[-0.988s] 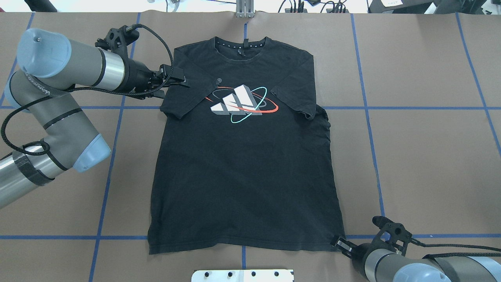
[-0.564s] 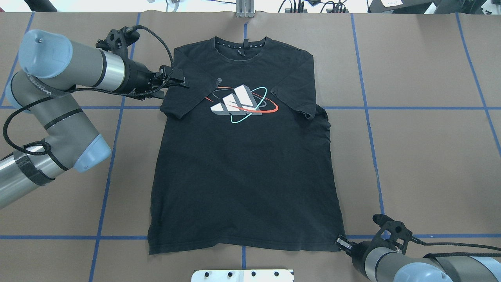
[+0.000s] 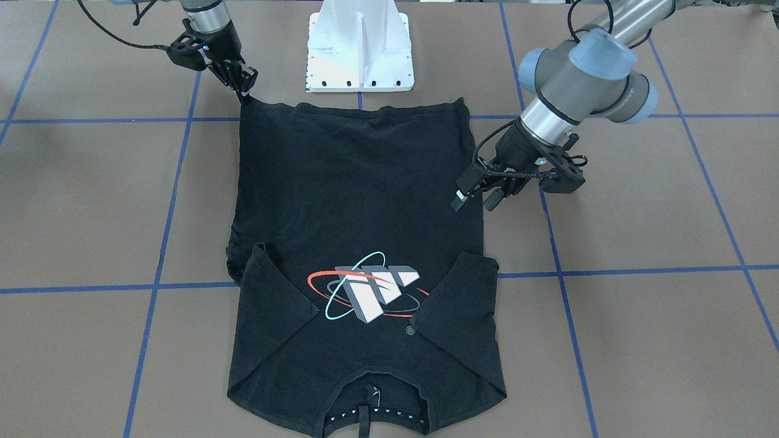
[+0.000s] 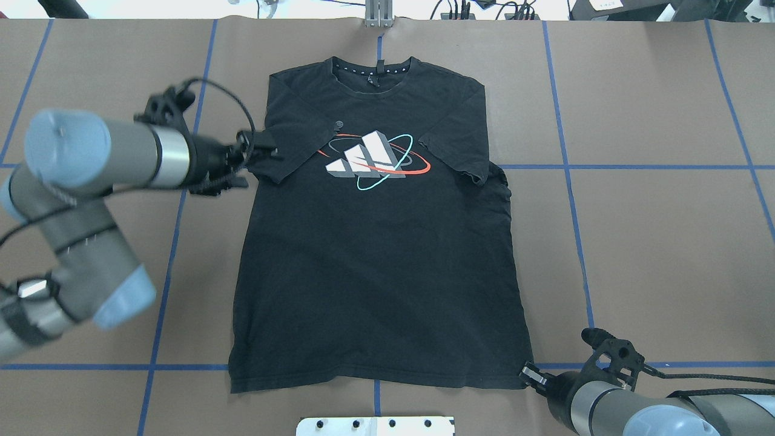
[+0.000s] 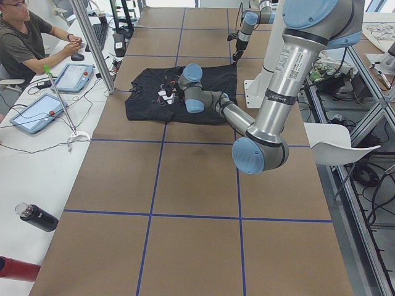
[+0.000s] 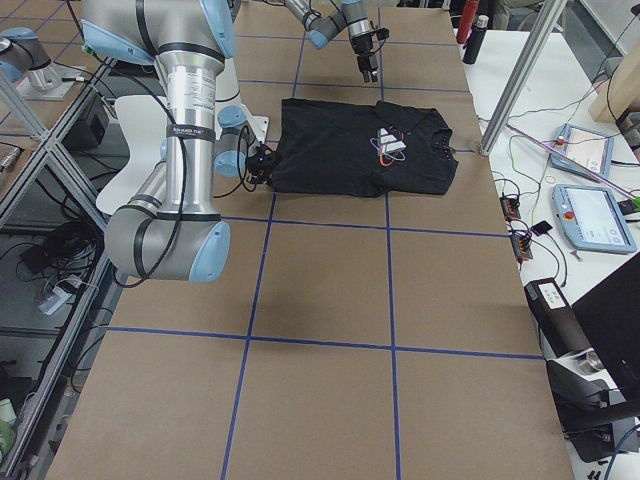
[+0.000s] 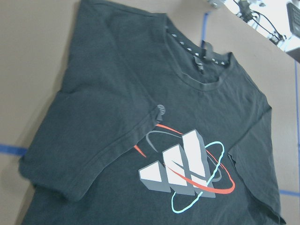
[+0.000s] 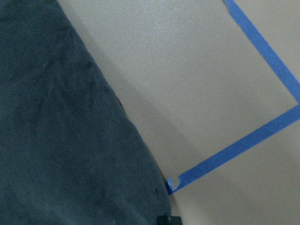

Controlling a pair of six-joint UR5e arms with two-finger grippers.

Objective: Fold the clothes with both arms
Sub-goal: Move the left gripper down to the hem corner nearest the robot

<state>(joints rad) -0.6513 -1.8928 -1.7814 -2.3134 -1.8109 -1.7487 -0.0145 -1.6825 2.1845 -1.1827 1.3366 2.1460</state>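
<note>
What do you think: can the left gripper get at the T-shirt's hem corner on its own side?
Probably yes. The left gripper hangs open at the edge of the T-shirt, and nothing stands between it and that hem corner.

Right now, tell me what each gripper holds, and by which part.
The left gripper, open, holds nothing. The right gripper holds the shirt by the bottom hem corner.
</note>
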